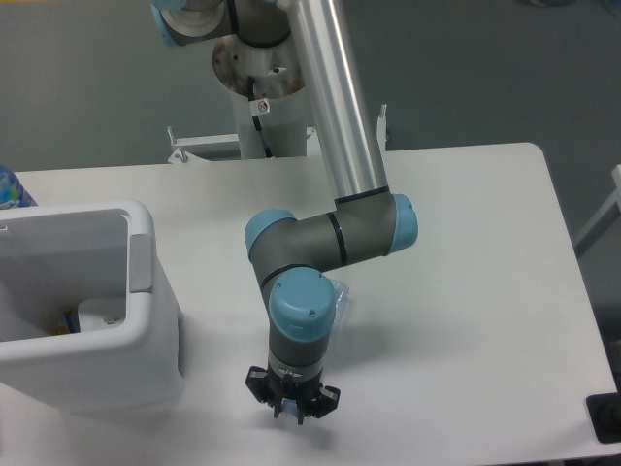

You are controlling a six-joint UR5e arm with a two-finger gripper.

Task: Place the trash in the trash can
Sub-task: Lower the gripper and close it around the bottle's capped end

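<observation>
The trash I can see is a crushed clear bluish bottle (340, 294). One end pokes out from behind the arm's blue wrist joint, and the rest is hidden by the arm. My gripper (291, 409) points down at the table near the front edge. Its fingers are drawn together on a pale bluish bit of the bottle. The trash can (142, 254), a large white bin with a thick rim, stands at the left of the table, about a hand's width from the gripper. Its opening faces up.
Something small and yellow-blue (68, 319) lies inside the bin. A blue object (8, 188) shows at the left edge behind the bin. A black item (606, 418) sits off the table's front right corner. The robot base (260, 107) stands behind the table.
</observation>
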